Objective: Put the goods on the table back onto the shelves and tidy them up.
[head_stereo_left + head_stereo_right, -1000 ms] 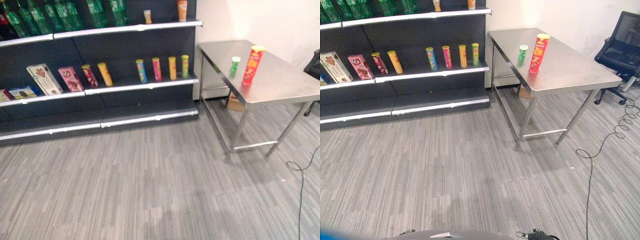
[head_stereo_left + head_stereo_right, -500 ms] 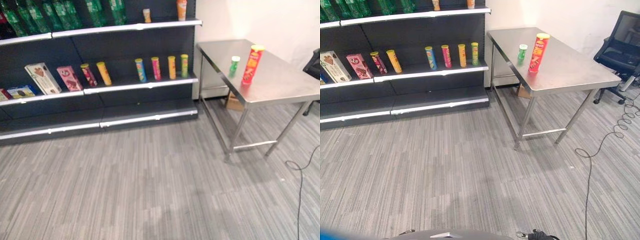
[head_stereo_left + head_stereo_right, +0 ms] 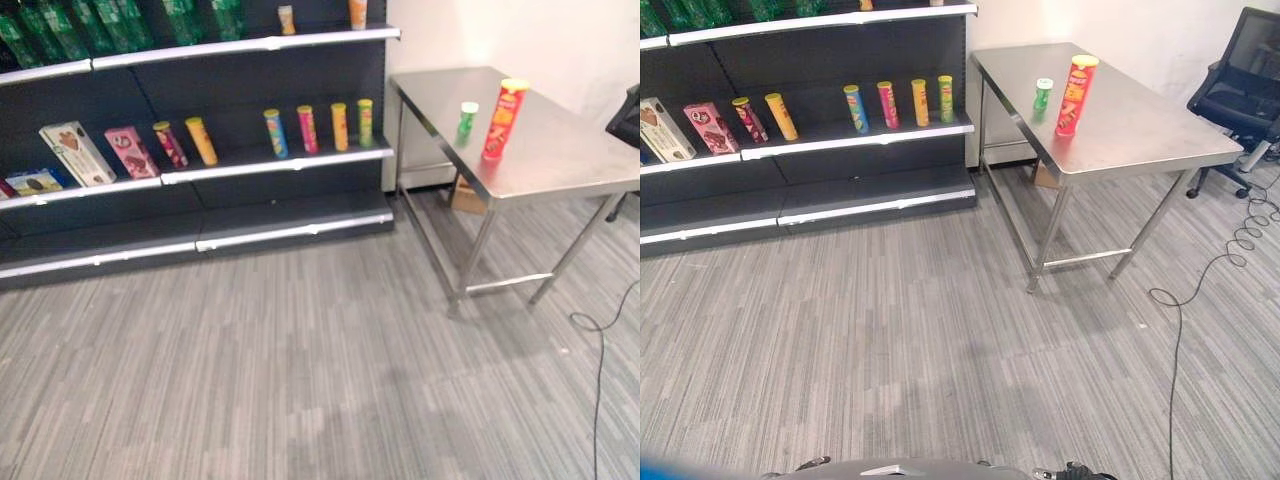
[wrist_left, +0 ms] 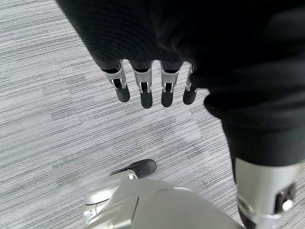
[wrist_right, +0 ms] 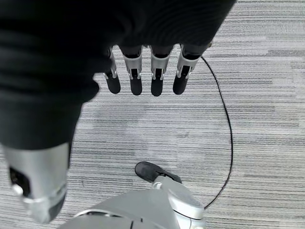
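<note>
A tall red can (image 3: 1074, 95) with a yellow lid and a small green can (image 3: 1042, 97) stand upright on the steel table (image 3: 1140, 135) at the right. The dark shelves (image 3: 280, 168) at the back left carry a row of several coloured cans (image 3: 304, 129) and four snack boxes (image 3: 70, 153). My left hand (image 4: 147, 86) hangs over the grey floor, fingers straight, holding nothing. My right hand (image 5: 143, 74) hangs the same way, also with nothing in it. Both are far from the table and shelves.
Green bottles (image 3: 100, 22) line the top shelf. A black office chair (image 3: 1240, 85) stands right of the table. A cardboard box (image 3: 1045, 178) lies under the table. Grey carpet floor (image 3: 940, 340) stretches between me and the shelves.
The whole scene has slid slightly up and left in both eye views, so the camera moved. The cans on the table and the shelf goods stay where they were.
</note>
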Available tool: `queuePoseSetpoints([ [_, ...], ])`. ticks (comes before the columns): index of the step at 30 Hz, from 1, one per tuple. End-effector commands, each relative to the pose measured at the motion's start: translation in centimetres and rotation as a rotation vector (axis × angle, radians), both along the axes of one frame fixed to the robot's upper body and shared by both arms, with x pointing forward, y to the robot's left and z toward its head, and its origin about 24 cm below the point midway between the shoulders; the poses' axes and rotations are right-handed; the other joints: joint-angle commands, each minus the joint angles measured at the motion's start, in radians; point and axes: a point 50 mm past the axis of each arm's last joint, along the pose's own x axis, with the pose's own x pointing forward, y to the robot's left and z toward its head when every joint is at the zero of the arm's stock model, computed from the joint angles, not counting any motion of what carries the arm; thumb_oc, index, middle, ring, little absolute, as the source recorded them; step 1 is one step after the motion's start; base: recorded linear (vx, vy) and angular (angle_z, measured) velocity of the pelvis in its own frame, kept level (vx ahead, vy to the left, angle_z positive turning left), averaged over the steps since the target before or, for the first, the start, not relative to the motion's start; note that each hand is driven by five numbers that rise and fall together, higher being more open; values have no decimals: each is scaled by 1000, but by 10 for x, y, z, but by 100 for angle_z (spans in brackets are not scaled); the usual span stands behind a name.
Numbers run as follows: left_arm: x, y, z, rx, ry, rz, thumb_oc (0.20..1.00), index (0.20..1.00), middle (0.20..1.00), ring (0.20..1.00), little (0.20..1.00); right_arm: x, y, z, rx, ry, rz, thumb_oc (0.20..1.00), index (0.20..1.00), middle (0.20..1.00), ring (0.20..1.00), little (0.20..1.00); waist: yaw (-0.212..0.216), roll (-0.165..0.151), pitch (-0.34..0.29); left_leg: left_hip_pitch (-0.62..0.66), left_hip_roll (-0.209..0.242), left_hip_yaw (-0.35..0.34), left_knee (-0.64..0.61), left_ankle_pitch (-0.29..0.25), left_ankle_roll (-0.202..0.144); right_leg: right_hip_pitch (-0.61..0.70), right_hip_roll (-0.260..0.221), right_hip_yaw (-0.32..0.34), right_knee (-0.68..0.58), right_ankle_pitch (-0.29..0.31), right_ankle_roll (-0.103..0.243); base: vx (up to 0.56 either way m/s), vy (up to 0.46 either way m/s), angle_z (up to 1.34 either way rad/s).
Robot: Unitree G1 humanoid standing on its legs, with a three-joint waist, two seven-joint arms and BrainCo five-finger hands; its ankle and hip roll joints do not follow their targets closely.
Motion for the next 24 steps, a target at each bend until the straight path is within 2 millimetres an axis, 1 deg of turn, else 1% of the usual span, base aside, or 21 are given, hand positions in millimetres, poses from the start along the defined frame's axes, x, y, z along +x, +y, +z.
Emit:
queuePoseSetpoints([
  [1,24,8,5,34,-46,0,1000,1000,1000,1000,1000,13,-13,5,-47,-9,53,1000,1000,1000,1000,1000,18,-42,11,12,22,12,5,-62,-51,-15,-60,-35,14,-58,86,6,-63,1],
  [4,27,12,7,34,-65,38,1000,1000,1000,1000,1000,13,-14,6,-46,-16,40,1000,1000,1000,1000,1000,20,-50,24,-3,31,-1,30,-64,-54,-18,-51,-33,17,-63,77,-7,-70,2],
  [5,29,13,7,32,-76,59,1000,1000,1000,1000,1000,15,-13,6,-44,-23,37,1000,1000,1000,1000,1000,21,-53,33,-28,35,-10,72,-76,-53,-27,-49,-29,29,-69,68,-61,-85,9],
  [7,34,17,9,29,-97,93,1000,1000,1000,1000,1000,22,-14,8,-45,-51,26,1000,1000,1000,1000,1000,28,-69,69,-123,23,-31,231,-107,-60,-51,-50,-20,61,-82,48,-108,-103,17],
  [8,42,17,12,30,-133,118,1000,1000,1000,1000,1000,31,-18,11,-59,-87,18,1000,1000,1000,1000,1000,41,-81,102,-220,-6,-72,331,-90,-67,-61,-56,-25,71,-91,36,-90,-69,17],
  [9,42,17,12,30,-134,119,1000,1000,1000,1000,1000,31,-18,11,-59,-87,18,1000,1000,1000,1000,1000,39,-80,101,-225,-6,-75,336,-92,-67,-63,-55,-28,72,-91,36,-18,-38,17],
  [10,44,16,12,20,-144,144,1000,1000,1000,1000,1000,33,-20,12,-64,-98,12,1000,1000,1000,1000,1000,47,-78,104,-268,-20,-91,318,-78,-63,-58,-51,-32,65,-97,37,176,-1,8],
  [11,40,16,11,16,-139,178,1000,1000,1000,1000,1000,37,-20,13,-61,-114,18,1000,1000,1000,1000,1000,64,-77,104,-337,-29,-112,257,-16,-63,-41,-38,-36,53,-109,42,179,-2,17],
  [12,40,16,11,16,-139,178,1000,1000,1000,1000,1000,37,-20,13,-61,-114,18,1000,1000,1000,1000,1000,64,-78,104,-336,-30,-112,256,-15,-63,-41,-38,-37,53,-110,42,206,6,24],
  [13,39,16,10,16,-137,188,1000,1000,1000,1000,1000,41,-18,14,-61,-125,26,1000,1000,1000,1000,1000,74,-76,107,-371,-24,-122,225,35,-70,-29,-30,-33,48,-119,41,270,58,20],
  [14,38,18,11,19,-142,205,1000,1000,1000,1000,1000,48,-16,15,-59,-150,34,1000,1000,1000,1000,1000,95,-70,112,-416,-6,-136,123,87,-81,3,-16,-4,33,-142,38,506,153,5],
  [15,36,19,10,26,-136,208,1000,1000,1000,1000,1000,53,-15,17,-57,-172,27,1000,1000,1000,1000,1000,104,-63,109,-450,13,-130,62,121,-99,36,-8,24,22,-163,44,574,211,-5],
  [16,31,20,9,28,-122,215,1000,1000,1000,1000,1000,54,-13,16,-50,-178,25,1000,1000,1000,1000,1000,112,-63,104,-447,29,-105,53,134,-103,62,-11,42,16,-173,50,534,246,-27],
  [17,25,21,8,29,-107,226,1000,1000,1000,1000,1000,54,-10,15,-41,-175,34,1000,1000,1000,1000,1000,122,-60,93,-422,38,-98,49,139,-95,82,-14,63,15,-180,56,567,308,-73],
  [18,22,22,8,35,-97,231,1000,1000,1000,1000,1000,52,-5,13,-29,-166,42,1000,1000,1000,1000,1000,126,-60,70,-413,35,-90,71,165,-87,107,-33,76,18,-190,65,568,320,-141],
  [19,21,25,9,43,-96,230,1000,1000,1000,1000,1000,51,-2,12,-21,-160,48,1000,1000,1000,1000,1000,128,-67,60,-414,26,-87,91,159,-77,107,-48,81,34,-195,70,686,383,-135],
  [20,26,29,11,54,-102,208,1000,1000,1000,1000,1000,55,4,11,-5,-165,61,1000,1000,1000,1000,1000,128,-86,37,-407,6,-68,118,134,-55,91,-78,85,98,-193,93,517,291,-102],
  [22,32,31,13,56,-119,190,1000,1000,1000,1000,1000,55,6,11,3,-164,59,1000,1000,1000,1000,1000,124,-92,22,-388,-11,-50,124,104,-33,61,-95,79,181,-179,110,386,267,-37],
  [23,36,33,14,60,-127,176,1000,1000,1000,1000,1000,58,6,12,7,-176,54,1000,1000,1000,1000,1000,119,-92,19,-372,-21,-40,123,83,-20,36,-102,77,243,-159,123,265,267,-20],
  [24,40,35,16,64,-136,159,1000,1000,1000,1000,1000,62,6,13,11,-192,47,1000,1000,1000,1000,1000,113,-92,22,-356,-34,-25,128,62,-4,0,-118,67,324,-118,140,219,273,-10],
])
